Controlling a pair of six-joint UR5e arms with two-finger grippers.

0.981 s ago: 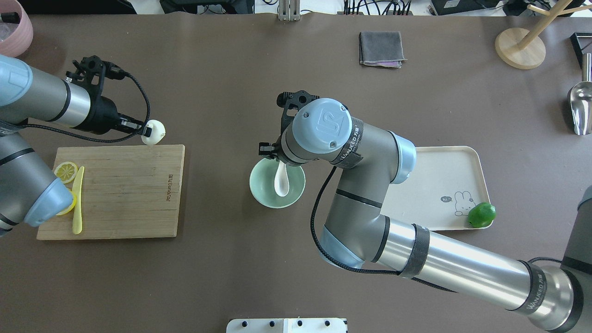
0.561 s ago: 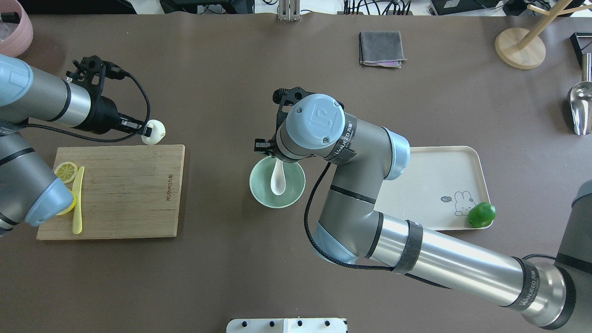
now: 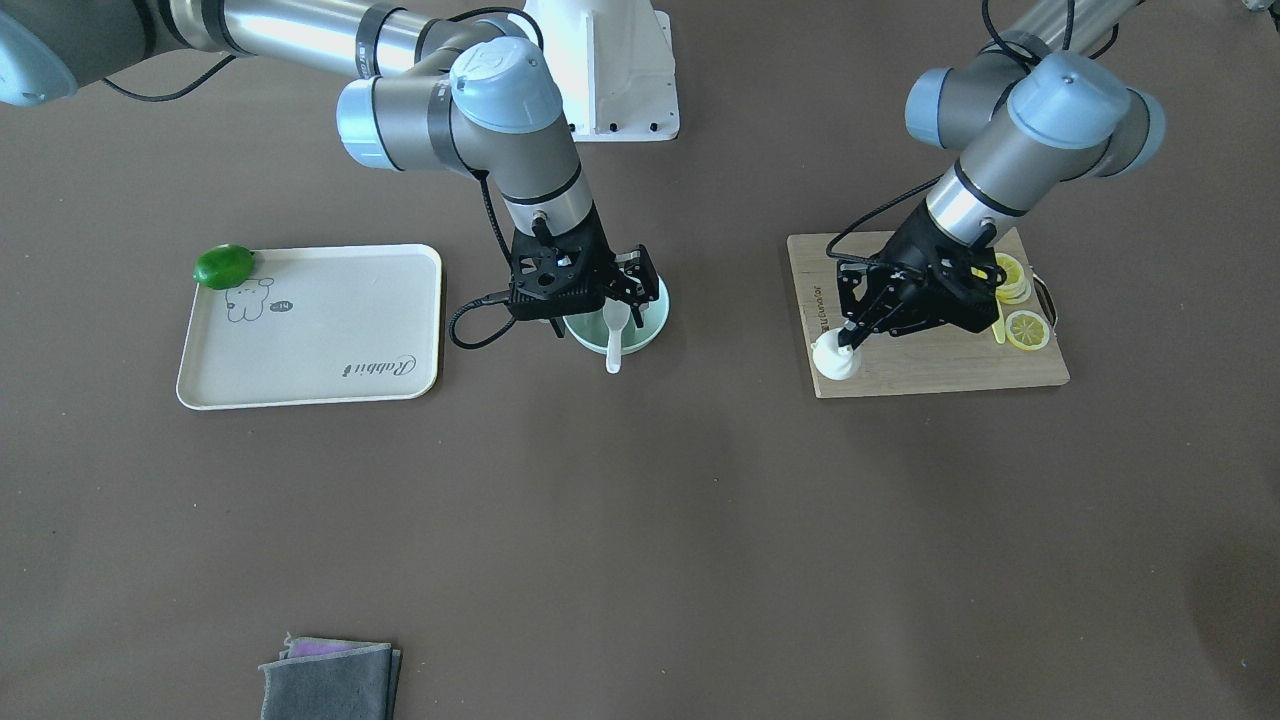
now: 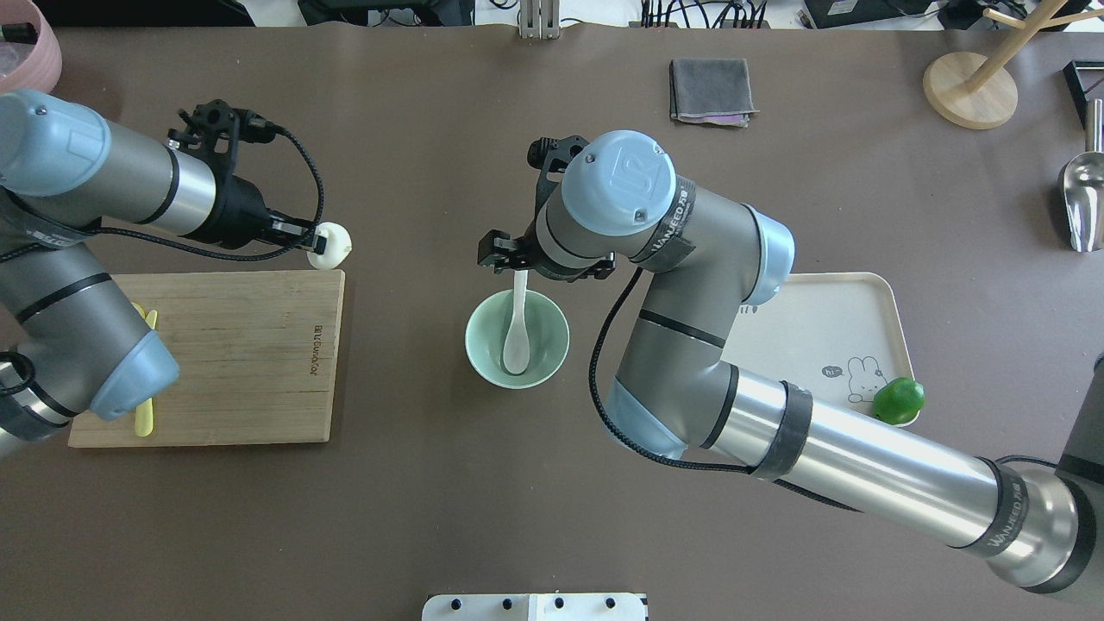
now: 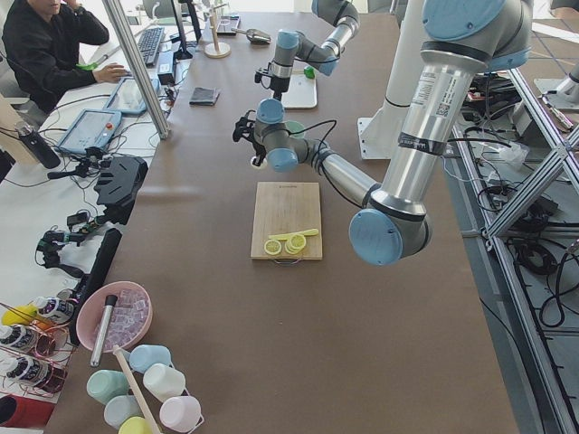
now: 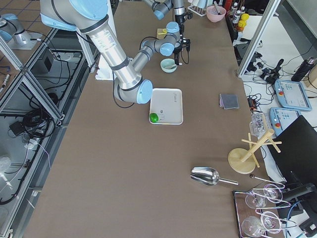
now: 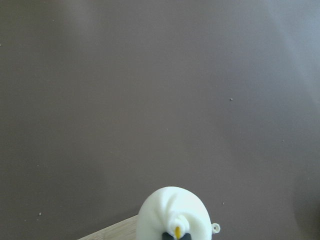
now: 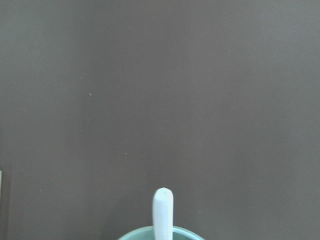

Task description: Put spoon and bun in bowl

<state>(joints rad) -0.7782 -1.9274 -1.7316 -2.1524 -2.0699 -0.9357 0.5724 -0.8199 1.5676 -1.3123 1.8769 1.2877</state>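
The white spoon (image 4: pixel 517 332) lies in the mint-green bowl (image 4: pixel 483 358), scoop down, its handle leaning over the far rim (image 3: pixel 613 355); its tip shows in the right wrist view (image 8: pixel 163 210). My right gripper (image 4: pixel 526 263) is open just above and beyond the handle, holding nothing (image 3: pixel 628 290). My left gripper (image 4: pixel 317 245) is shut on the white pleated bun (image 4: pixel 332 246) and holds it in the air just past the far right corner of the cutting board (image 3: pixel 836 358). The bun fills the bottom of the left wrist view (image 7: pixel 175 212).
A wooden cutting board (image 4: pixel 224 354) with lemon slices (image 3: pixel 1025 328) and a yellow knife (image 4: pixel 145 418) lies left of the bowl. A cream tray (image 4: pixel 819 345) with a lime (image 4: pixel 897 401) lies right. A grey cloth (image 4: pixel 711 90), wooden stand (image 4: pixel 970 86) and metal scoop (image 4: pixel 1082 203) are at the far side.
My left arm has carried the bun to the right, toward the bowl. My right arm has drawn back from the bowl, and more of the spoon's handle now shows.
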